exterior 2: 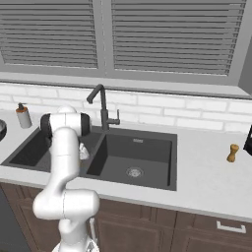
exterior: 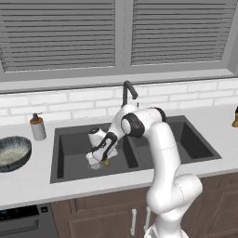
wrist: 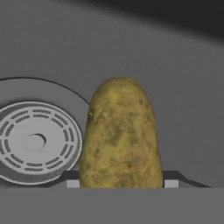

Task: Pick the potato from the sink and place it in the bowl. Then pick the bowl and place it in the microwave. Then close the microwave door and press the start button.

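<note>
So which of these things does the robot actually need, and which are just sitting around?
Needed: potato, between the gripper fingertips; sink; bowl on the counter.
Just sitting around: soap bottle, faucet, pepper mill.

Count of what sits around my sink

I count one potato (wrist: 120,135), one bowl (exterior: 13,152), one soap bottle (exterior: 37,127), one faucet (exterior 2: 102,106), one sink (exterior 2: 147,183) with two basins and two drains, one small wooden grinder (exterior 2: 233,152).

Soft, even light is filling the rendered scene without glare. A dark shadow is lying across the matte grey sink (wrist: 175,17) floor, and the close yellow-tan potato (wrist: 120,135) is looking slightly blurred.
</note>
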Tool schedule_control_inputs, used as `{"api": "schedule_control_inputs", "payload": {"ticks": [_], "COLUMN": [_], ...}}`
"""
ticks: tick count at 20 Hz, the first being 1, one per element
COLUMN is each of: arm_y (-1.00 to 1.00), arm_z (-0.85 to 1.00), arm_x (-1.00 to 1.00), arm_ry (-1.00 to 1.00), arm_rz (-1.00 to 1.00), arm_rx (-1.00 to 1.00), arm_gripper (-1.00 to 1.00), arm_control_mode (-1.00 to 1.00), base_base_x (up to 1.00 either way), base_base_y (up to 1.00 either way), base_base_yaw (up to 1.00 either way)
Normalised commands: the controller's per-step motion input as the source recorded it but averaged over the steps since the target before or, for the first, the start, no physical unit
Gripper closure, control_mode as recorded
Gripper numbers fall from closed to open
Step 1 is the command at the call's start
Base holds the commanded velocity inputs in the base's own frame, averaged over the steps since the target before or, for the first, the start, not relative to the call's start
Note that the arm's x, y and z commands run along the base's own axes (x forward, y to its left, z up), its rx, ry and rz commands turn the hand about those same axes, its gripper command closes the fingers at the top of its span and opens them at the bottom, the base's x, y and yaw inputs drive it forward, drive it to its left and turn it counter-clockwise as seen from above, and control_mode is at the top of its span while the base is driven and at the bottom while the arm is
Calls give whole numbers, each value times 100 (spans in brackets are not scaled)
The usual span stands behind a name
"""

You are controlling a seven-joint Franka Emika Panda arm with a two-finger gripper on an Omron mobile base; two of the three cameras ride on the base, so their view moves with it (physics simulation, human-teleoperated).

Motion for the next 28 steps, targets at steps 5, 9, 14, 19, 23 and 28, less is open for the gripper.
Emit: {"api": "schedule_control_inputs", "payload": {"ticks": [5, 9, 14, 19, 23, 28], "arm_y": [27, 39, 39, 27, 26, 31], "arm_z": [95, 100, 100, 100, 100, 100], "arm_x": [-63, -44, -39, -20, -27, -27], "arm_ry": [-21, -17, -24, -11, 6, 22], "arm_rz": [0, 0, 0, 1, 1, 0], "arm_rx": [14, 22, 24, 6, 0, 1], "arm_gripper": [100, 100, 100, 100, 100, 100], "arm_control_mode": [-100, -100, -100, -100, -100, -100], "base_base_x": [0, 0, 0, 0, 0, 0], "base_base_y": [0, 0, 0, 0, 0, 0], "base_base_yaw": [0, 0, 0, 0, 0, 0]}}
